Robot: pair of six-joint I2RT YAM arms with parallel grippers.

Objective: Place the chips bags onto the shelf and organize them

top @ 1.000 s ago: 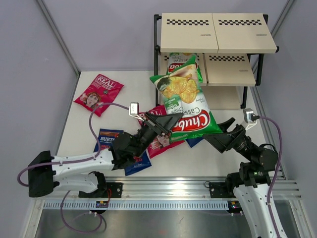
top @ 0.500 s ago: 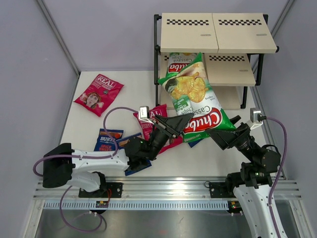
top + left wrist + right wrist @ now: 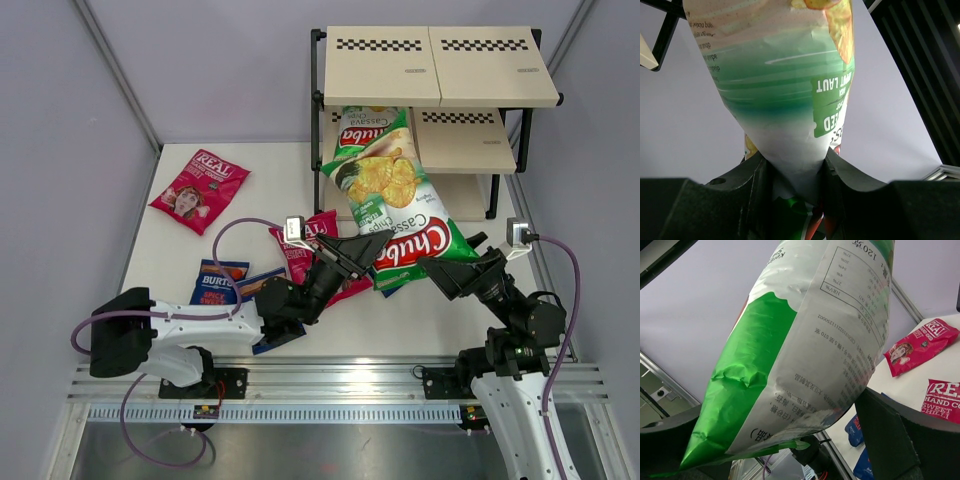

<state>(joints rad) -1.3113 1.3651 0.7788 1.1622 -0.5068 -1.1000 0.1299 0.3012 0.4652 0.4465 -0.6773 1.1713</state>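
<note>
My left gripper (image 3: 372, 243) is shut on the lower end of a green-and-white Chuba chips bag (image 3: 398, 205) and holds it tilted in the air in front of the shelf (image 3: 440, 65). In the left wrist view the bag (image 3: 785, 90) is pinched between my fingers (image 3: 795, 175). My right gripper (image 3: 447, 268) is open, its fingers wide on either side of the bag's lower corner (image 3: 805, 355). A second Chuba bag (image 3: 356, 128) lies on the middle board. Two REAL bags (image 3: 200, 188) (image 3: 312, 240) and BURTS bags (image 3: 218, 283) lie on the table.
The shelf's top boards and the right half of the middle board (image 3: 462, 140) are bare. Another BURTS bag (image 3: 392, 286) peeks out under the held bag. The shelf's black posts (image 3: 318, 120) stand close to the bag's upper end.
My left gripper has carried the Chuba bag to the right. The bag's lower corner has come between my right gripper's fingers.
</note>
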